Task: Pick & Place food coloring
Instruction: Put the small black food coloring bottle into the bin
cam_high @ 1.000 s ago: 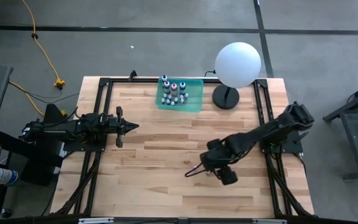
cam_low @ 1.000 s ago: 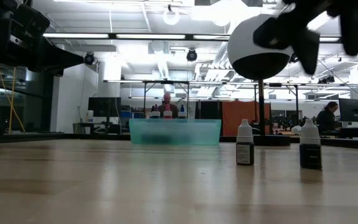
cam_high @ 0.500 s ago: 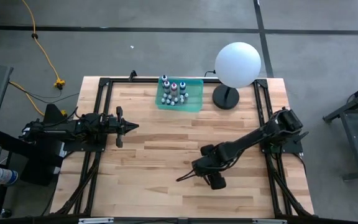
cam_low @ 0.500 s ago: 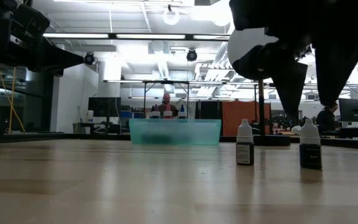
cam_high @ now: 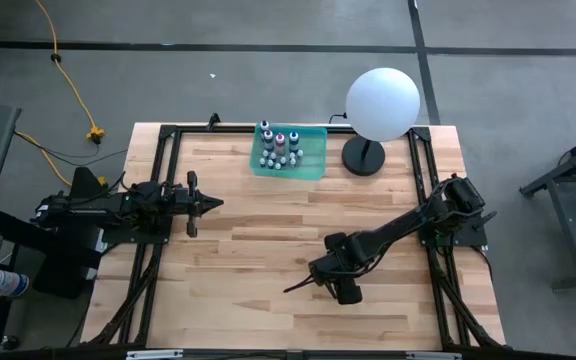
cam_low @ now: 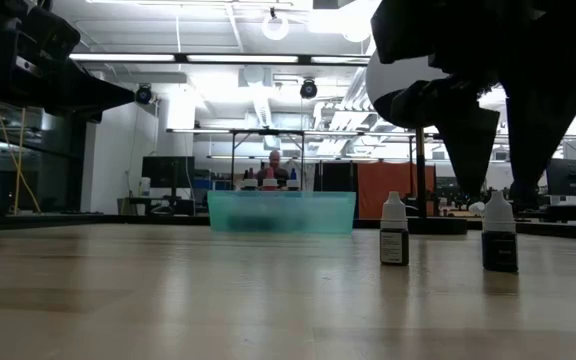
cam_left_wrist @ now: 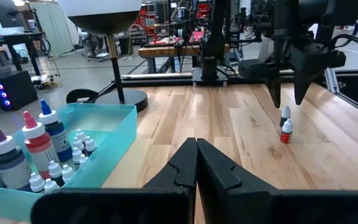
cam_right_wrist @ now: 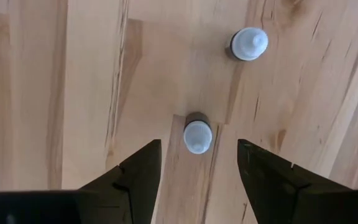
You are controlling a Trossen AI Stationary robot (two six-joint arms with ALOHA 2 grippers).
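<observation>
The right pincer (cam_right_wrist: 194, 171) hangs open straight above one small bottle (cam_right_wrist: 197, 136) standing on the bench (cam_high: 268, 250), fingers either side of its cap, likely lined up to grip it. A second bottle (cam_right_wrist: 249, 43) stands near. The teal tray (cam_high: 313, 165) holds the rest. The left pincer (cam_left_wrist: 196, 163) waits closed, well apart

Teal tray (cam_high: 313, 165), globe lamp (cam_high: 382, 103)

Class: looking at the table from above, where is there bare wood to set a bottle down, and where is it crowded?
Bare: the wood between the left end effector, the tray and the right end effector. Crowded: the tray, full of bottles, and under the right end effector, two loose bottles.
</observation>
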